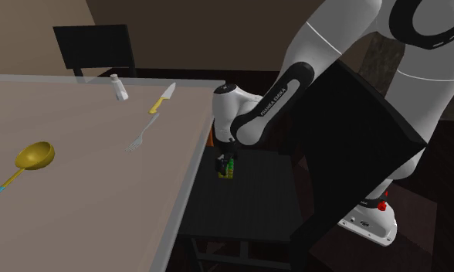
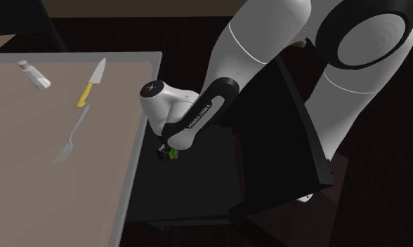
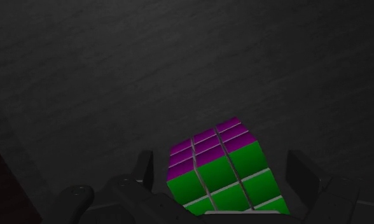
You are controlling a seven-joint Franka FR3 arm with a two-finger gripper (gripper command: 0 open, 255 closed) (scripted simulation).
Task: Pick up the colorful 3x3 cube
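- The cube point(image 1: 228, 169), with purple and green faces in a 3x3 grid, sits on the dark seat of a chair point(image 1: 252, 202) drawn up at the table's edge, on the shoulder view's right of the table point(image 1: 86, 193).
- The black gripper point(image 1: 224, 165) reaches down over the seat, its fingers spread to either side of the cube.
- In the wrist view the cube point(image 3: 227, 178) lies turned at an angle between the fingers point(image 3: 147, 167), with a thin gap on each side, so nothing is clasped.
- On the table, well apart from the cube, lie a yellow-handled knife point(image 1: 163, 97), a fork point(image 1: 141, 134), a small white shaker point(image 1: 120, 87) and a gold ladle point(image 1: 34, 157).
- A second dark chair point(image 1: 94, 48) stands at the table's far side.
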